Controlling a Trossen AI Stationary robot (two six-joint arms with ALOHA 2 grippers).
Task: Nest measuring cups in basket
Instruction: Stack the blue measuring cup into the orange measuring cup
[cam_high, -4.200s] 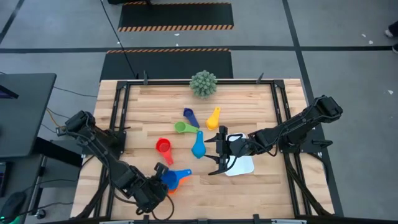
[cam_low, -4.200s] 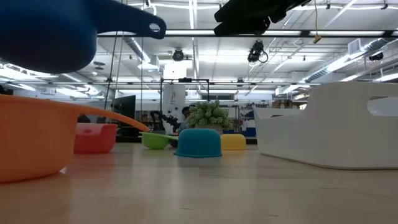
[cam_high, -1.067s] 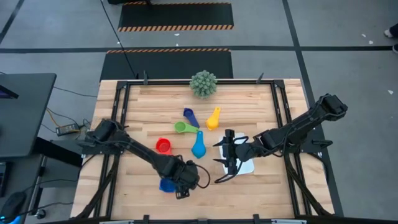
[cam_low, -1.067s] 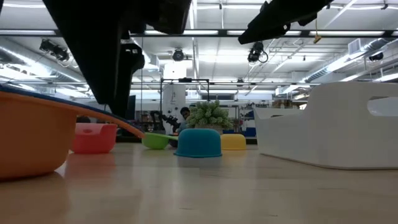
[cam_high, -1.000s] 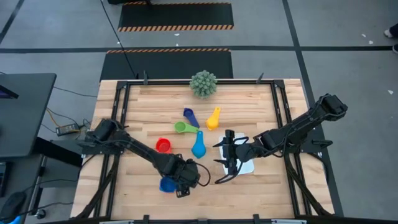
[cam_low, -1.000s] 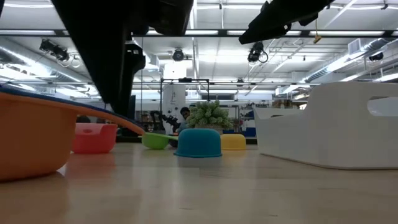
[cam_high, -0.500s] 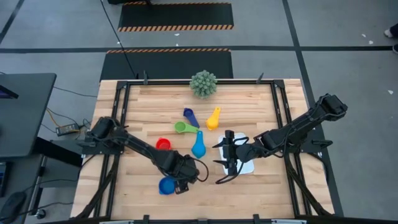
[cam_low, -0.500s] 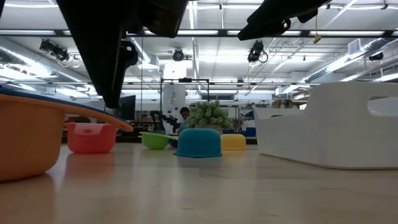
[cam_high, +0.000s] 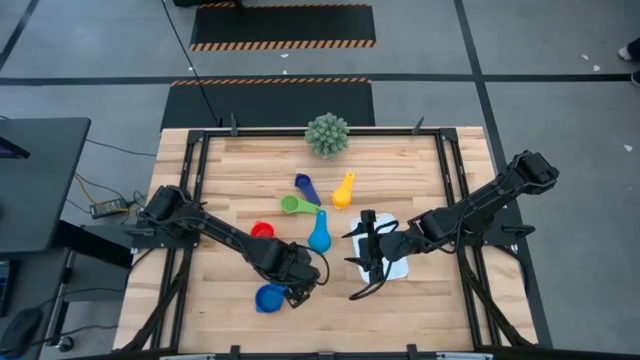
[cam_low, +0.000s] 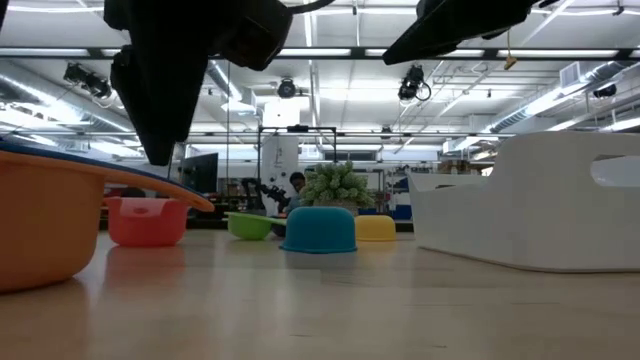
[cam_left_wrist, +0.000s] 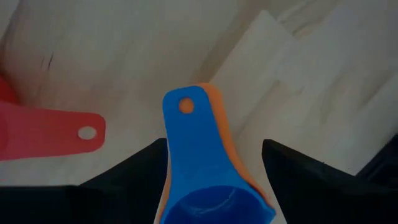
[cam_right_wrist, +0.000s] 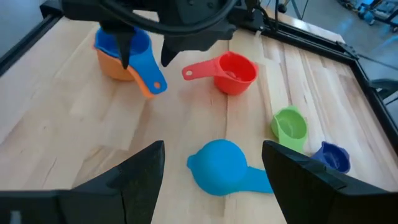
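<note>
the blue cup is seen nested inside the orange cup near the front edge of the wooden surface, their handles stacked one on the other. the left gripper is held just above and beside that pair, and its fingers are spread on either side of the stacked handles without pinching them. the red cup is found close by, its handle pointing toward the blue and orange pair in the left wrist view. the light blue cup is lying mouth down near the middle of the surface, with the green cup, the dark blue cup and the yellow cup grouped just beyond it. the white basket is placed to the right of the light blue cup, and none of the cups is seen in it. the right gripper is held over the basket's left edge, with its fingers spread and nothing between them. a spiky green plant is set at the far edge of the surface.
</note>
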